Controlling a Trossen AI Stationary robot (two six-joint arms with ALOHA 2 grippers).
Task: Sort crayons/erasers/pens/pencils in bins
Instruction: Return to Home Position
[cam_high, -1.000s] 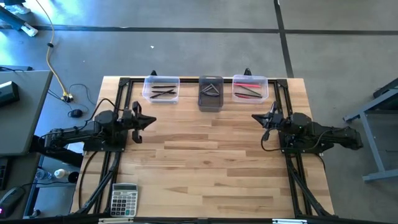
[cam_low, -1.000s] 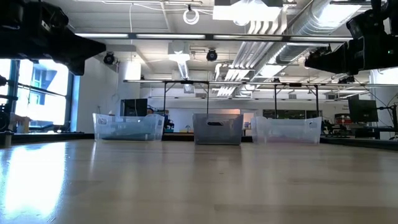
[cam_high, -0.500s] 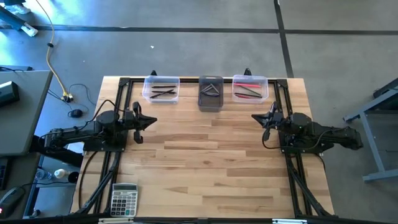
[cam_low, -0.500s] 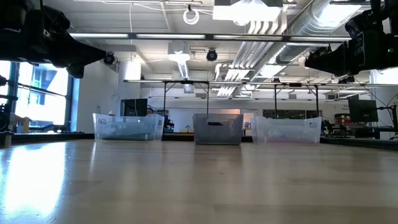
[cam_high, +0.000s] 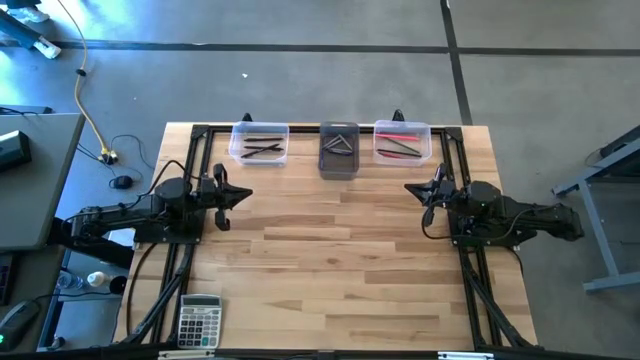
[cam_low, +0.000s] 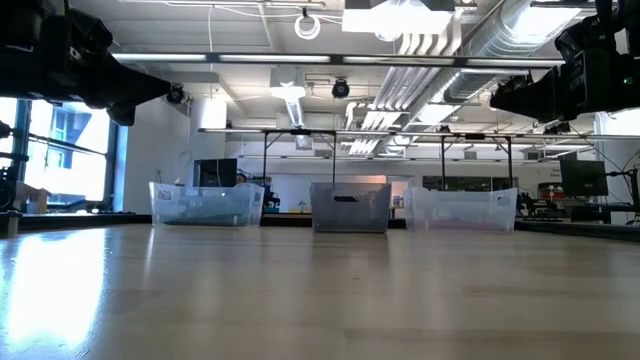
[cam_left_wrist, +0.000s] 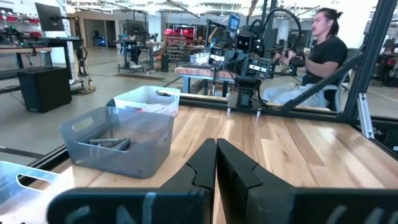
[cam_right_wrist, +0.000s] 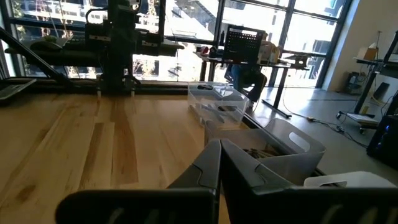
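Left gripper well short of bins

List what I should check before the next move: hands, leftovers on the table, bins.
1. The left hand is shut and empty: ok.
2. The right hand is shut and empty: ok.
3. Both hands sit at the sides of the table, away from the bins: ok.
4. No loose sticks on the table; they lie in the left clear bin, dark bin and right clear bin: ok.
5. The calculator sits at a table corner, away from both hands: ok.
6. Each bin holds the right kind: cannot tell.
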